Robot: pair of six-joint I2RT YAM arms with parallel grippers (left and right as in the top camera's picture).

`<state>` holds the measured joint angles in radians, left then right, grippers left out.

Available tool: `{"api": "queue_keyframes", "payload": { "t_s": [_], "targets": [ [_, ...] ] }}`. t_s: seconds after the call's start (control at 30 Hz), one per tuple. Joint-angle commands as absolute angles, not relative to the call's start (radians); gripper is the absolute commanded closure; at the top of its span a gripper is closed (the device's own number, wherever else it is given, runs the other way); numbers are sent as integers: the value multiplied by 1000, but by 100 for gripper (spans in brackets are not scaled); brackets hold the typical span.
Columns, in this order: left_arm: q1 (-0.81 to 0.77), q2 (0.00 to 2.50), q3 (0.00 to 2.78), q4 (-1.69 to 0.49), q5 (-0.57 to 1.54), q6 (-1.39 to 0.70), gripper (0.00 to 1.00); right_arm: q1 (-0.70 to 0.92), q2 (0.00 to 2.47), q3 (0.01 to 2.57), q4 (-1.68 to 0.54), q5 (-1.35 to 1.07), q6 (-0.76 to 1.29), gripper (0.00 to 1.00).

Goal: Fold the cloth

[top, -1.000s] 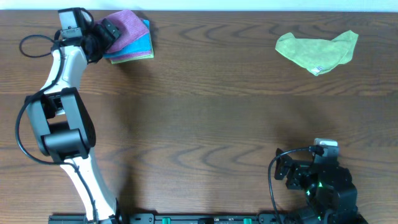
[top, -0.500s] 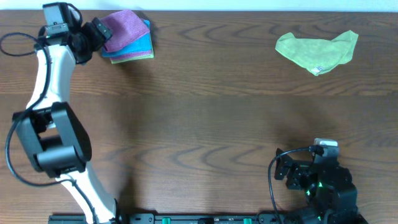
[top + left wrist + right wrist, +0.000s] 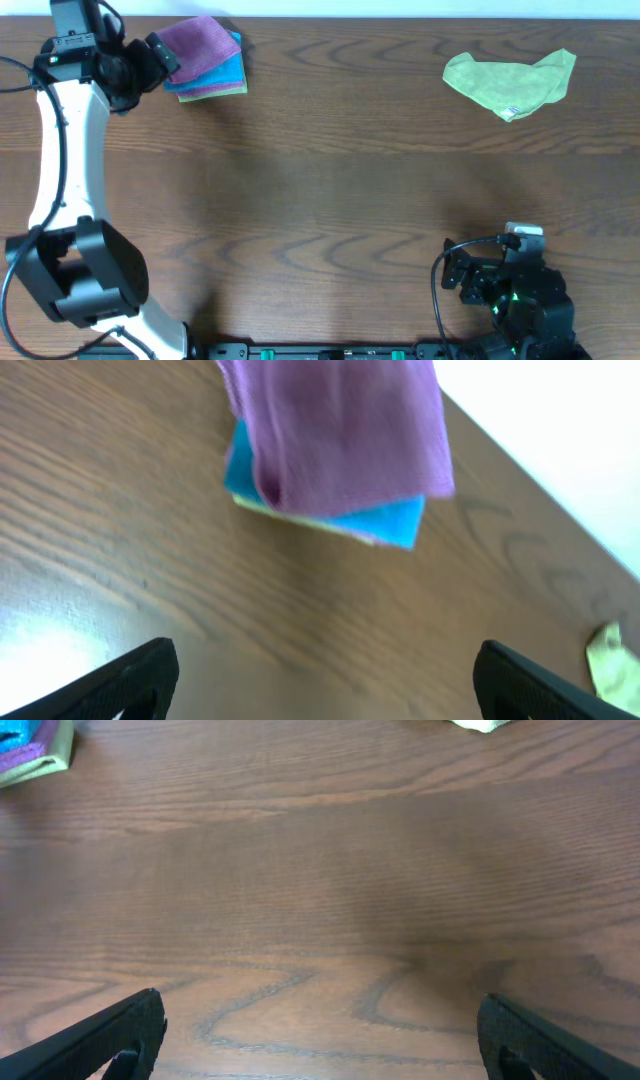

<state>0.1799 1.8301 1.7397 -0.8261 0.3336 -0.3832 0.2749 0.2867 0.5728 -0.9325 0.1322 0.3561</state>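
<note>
The purple cloth [image 3: 198, 40] lies folded on top of a small stack at the table's far left corner; the left wrist view shows it ahead [image 3: 335, 430], draped over a bright blue cloth [image 3: 395, 520]. My left gripper [image 3: 160, 55] hovers just left of the stack, open, with nothing between its fingers [image 3: 325, 665]. At the near right my right gripper [image 3: 458, 272] hovers well above the table, open and empty [image 3: 320, 1020], far from the cloth.
Under the blue cloth [image 3: 225, 72] a thin yellow-green layer shows at the stack's edge. A crumpled lime-green cloth [image 3: 510, 80] lies at the far right. The stack sits close to the table's far edge.
My left arm has swung left and back, drawing its open gripper off the purple cloth's edge. The stack and the right arm have not moved.
</note>
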Motion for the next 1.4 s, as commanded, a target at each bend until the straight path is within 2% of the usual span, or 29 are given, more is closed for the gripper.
{"api": "queue_keyframes", "payload": {
  "t_s": [0.0, 0.23, 0.37, 0.43, 0.5, 0.53, 0.83, 1.07, 1.37],
  "targets": [
    [140, 1796, 1764, -871, 329, -313, 5, 266, 281, 567, -936, 146, 366, 1],
    [62, 1784, 1764, -984, 249, -291, 5, 266, 281, 567, -936, 146, 366, 1],
    [48, 1784, 1763, -1026, 335, -299, 4, 266, 281, 567, -936, 146, 366, 1],
    [45, 1786, 1763, -1017, 314, -301, 23, 266, 281, 567, -936, 146, 366, 1],
    [44, 1785, 1763, -1027, 334, -300, 7, 266, 281, 567, -936, 146, 366, 1],
    [43, 1785, 1763, -1036, 337, -295, 5, 266, 281, 567, -936, 146, 366, 1],
    [-1, 1786, 1761, -1124, 340, -136, 5, 266, 281, 567, -936, 146, 366, 1],
    [-11, 1777, 1753, -1123, 334, -129, 5, 266, 281, 567, -936, 146, 366, 1],
    [-60, 1629, 1601, -916, 329, -31, 5, 266, 281, 567, -936, 146, 366, 1]
  ]
}}
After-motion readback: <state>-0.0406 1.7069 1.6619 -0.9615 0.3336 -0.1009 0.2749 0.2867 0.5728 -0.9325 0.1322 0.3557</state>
